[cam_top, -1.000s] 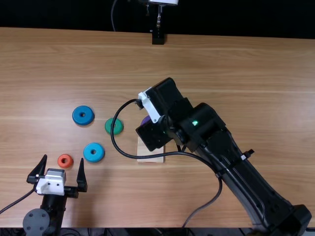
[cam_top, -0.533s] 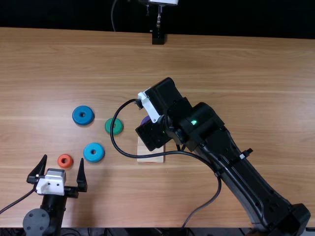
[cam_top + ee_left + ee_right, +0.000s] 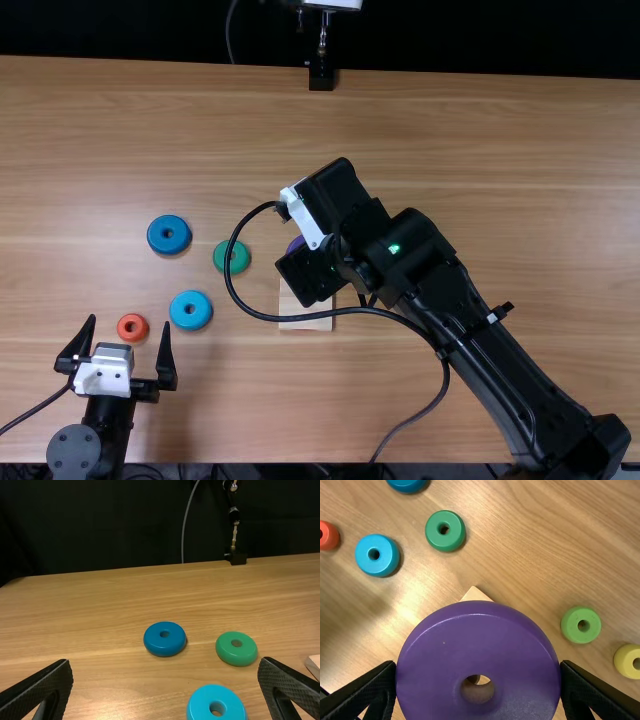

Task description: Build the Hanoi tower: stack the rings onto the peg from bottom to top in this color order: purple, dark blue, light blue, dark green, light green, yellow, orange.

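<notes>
Against a black backdrop (image 3: 480, 40), a light brown bench (image 3: 500, 140) carries a pale wooden base (image 3: 306, 325), over which the right hand (image 3: 312, 274) clamps the purple ring (image 3: 520, 650). The dark blue ring (image 3: 156, 240), dark green ring (image 3: 242, 263), light blue ring (image 3: 179, 318) and orange ring (image 3: 123, 332) lie left of the base, the light green ring (image 3: 572, 630) and yellow ring (image 3: 624, 661) near each other. The left hand (image 3: 129, 324), fingers apart, is near the orange ring.
</notes>
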### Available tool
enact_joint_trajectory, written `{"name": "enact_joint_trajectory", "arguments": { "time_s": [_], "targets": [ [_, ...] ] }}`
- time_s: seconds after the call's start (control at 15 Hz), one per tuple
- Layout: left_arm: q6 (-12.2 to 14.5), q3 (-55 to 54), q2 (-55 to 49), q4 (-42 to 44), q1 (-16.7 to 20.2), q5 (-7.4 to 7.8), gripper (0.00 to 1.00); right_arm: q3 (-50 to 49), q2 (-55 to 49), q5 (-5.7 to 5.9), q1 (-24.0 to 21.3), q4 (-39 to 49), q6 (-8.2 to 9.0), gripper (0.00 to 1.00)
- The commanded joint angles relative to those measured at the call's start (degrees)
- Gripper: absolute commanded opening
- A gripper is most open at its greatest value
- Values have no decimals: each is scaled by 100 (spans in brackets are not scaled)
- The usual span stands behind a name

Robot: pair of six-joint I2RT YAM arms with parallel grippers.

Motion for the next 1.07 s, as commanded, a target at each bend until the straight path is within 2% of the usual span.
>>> {"name": "enact_joint_trajectory", "arguments": {
  "time_s": [0.0, 1.0],
  "targets": [
    [71, -102, -69, -288, 49, 84, 100, 183, 86, -31, 140, 15, 43, 0],
    [71, -102, -69, -288, 49, 84, 100, 130, 385, -31, 148, 4, 43, 0]
  ]
}}
